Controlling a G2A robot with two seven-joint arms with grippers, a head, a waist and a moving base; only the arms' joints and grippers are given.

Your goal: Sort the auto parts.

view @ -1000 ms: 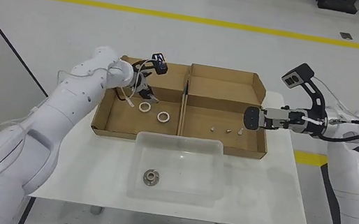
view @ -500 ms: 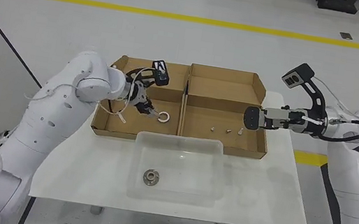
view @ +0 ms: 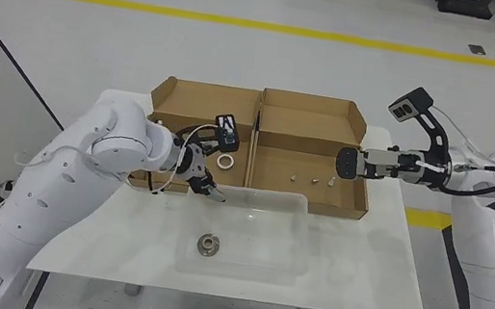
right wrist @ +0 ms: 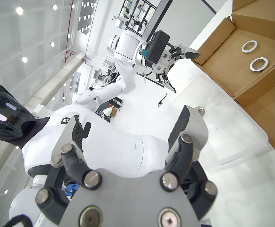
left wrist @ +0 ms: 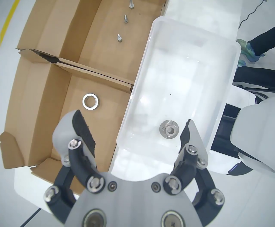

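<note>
The left end effector [left wrist: 133, 118] is hovering, spread and empty, over the bin's [view: 261, 192] far-left corner; the right end effector [right wrist: 131, 112] is hanging spread above the right box [view: 272, 183].

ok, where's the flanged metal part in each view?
Top view: flanged part in the clear bin, toward its left end.
Left wrist view: on the bin floor, just off the right finger tip.
Right wrist view: in the bin, peeking past a right finger.
Shared landmark: the clear bin beside the cardboard boxes.
</note>
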